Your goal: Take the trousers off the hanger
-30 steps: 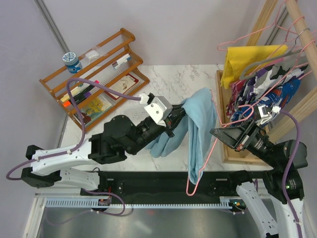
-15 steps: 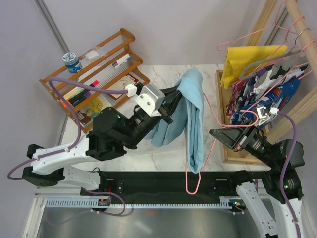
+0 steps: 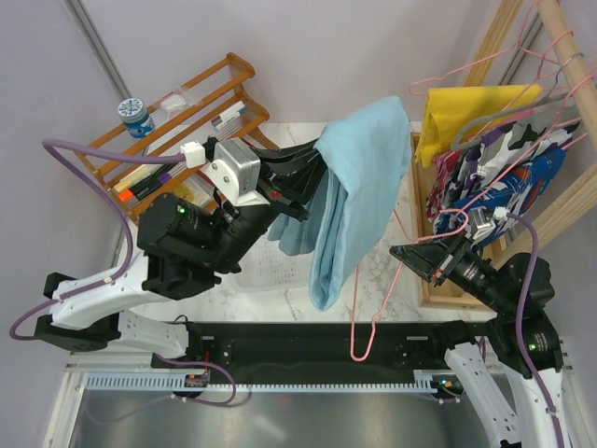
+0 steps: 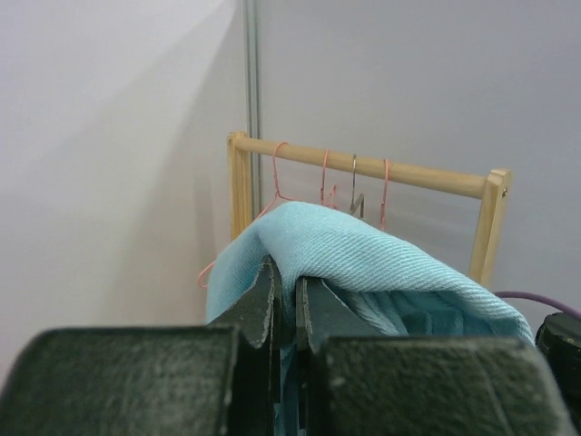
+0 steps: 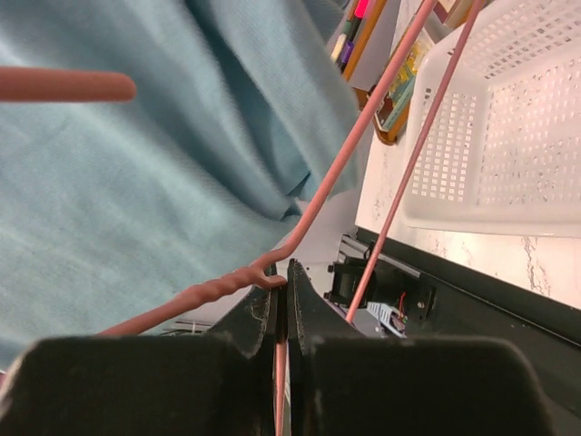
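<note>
My left gripper (image 3: 315, 175) is shut on a fold of the light blue trousers (image 3: 359, 177) and holds them high above the table. In the left wrist view the cloth (image 4: 381, 254) drapes over my shut gripper (image 4: 289, 283). The thin pink hanger (image 3: 353, 322) hangs tilted below and to the right of the trousers, with its lower end sticking out under the hem. My right gripper (image 3: 399, 252) is shut on the hanger's wire (image 5: 363, 136) near the twisted neck, seen at the gripper (image 5: 281, 277). The trousers (image 5: 163, 163) hang right beside the wire; I cannot tell whether they still lie over it.
A white perforated basket (image 3: 266, 273) sits on the marble table below the trousers, also seen as the basket (image 5: 508, 136). A wooden shelf (image 3: 177, 121) with small items stands at the back left. At the right, a wooden rack carries a yellow cloth (image 3: 466, 112), patterned clothes (image 3: 504, 177) and more hangers (image 4: 325, 173).
My left gripper has risen and swung back to the left, pulling the trousers up and spreading them above the hanger. The right gripper has kept its hold, shifting only slightly.
</note>
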Available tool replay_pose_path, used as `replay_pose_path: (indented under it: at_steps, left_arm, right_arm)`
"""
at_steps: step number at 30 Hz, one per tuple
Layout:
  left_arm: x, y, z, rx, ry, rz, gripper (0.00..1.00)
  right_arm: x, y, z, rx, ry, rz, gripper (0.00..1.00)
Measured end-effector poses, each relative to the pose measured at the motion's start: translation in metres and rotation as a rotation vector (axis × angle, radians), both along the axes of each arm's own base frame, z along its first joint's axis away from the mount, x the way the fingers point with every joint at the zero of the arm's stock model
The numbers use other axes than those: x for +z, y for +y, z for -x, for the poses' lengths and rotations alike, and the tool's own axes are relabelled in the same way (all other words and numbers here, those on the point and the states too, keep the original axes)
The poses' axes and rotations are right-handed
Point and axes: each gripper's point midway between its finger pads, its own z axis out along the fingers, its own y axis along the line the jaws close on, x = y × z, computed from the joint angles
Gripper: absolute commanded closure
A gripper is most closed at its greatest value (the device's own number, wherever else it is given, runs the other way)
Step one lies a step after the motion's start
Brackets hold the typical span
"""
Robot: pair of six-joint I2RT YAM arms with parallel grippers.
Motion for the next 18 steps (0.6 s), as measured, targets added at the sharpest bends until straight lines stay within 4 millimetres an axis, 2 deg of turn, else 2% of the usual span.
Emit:
replay_pose_path:
  at_steps: [6, 10, 14, 18]
  left_arm:
    - [0.003, 0.008, 0.000, 0.022, -0.025, -0.023, 0.98]
    - [-0.007, 0.021, -0.008, 0.102, -0.050, -0.120, 0.98]
    - [-0.039, 0.047, -0.024, 0.233, -0.044, -0.223, 0.98]
    - [-0.078, 0.079, -0.045, 0.368, -0.002, -0.309, 0.98]
  right_arm:
    - [-0.010, -0.001, 0.002, 0.005, 0.002, 0.071, 1.00]
    - [-0.001, -0.004, 0.009, 0.015, -0.048, 0.143, 1.00]
    - [0.014, -0.007, 0.023, 0.028, -0.133, 0.202, 1.00]
    - [0.014, -0.008, 0.030, 0.046, -0.168, 0.238, 1.00]
